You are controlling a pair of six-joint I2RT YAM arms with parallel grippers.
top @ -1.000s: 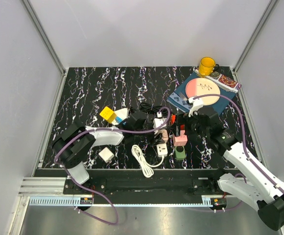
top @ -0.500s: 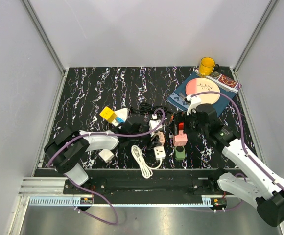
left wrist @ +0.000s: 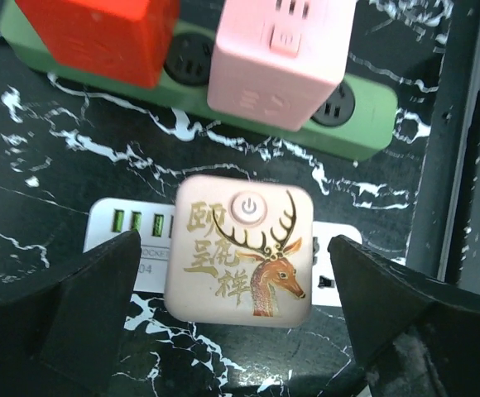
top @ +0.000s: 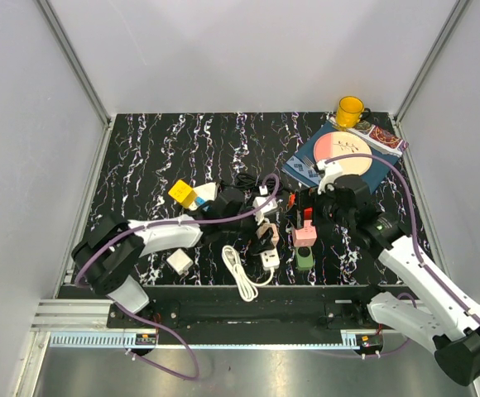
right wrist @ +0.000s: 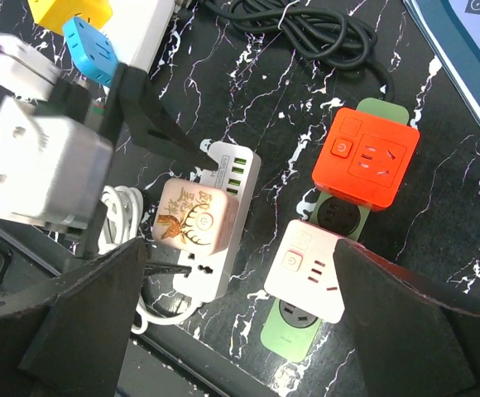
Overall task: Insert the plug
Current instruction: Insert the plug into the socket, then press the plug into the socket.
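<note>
Partly, the deer plug (left wrist: 238, 248) hides the white strip (left wrist: 114, 238).

The black, white-veined table (top: 157, 149) carries a yellow mug (top: 349, 111) at upper right, a blue mat (top: 303, 170) just below it; at centre lie a green power strip (top: 304, 259), a white power strip (top: 270, 253) and a black cable (top: 248, 179); lower left, a white cord (top: 240, 273), a white cube (top: 179, 262).

Glossy marbled tabletop (left wrist: 58, 165), smooth plastic plug (left wrist: 238, 252), matt green plastic power strip (left wrist: 381, 116)
</note>
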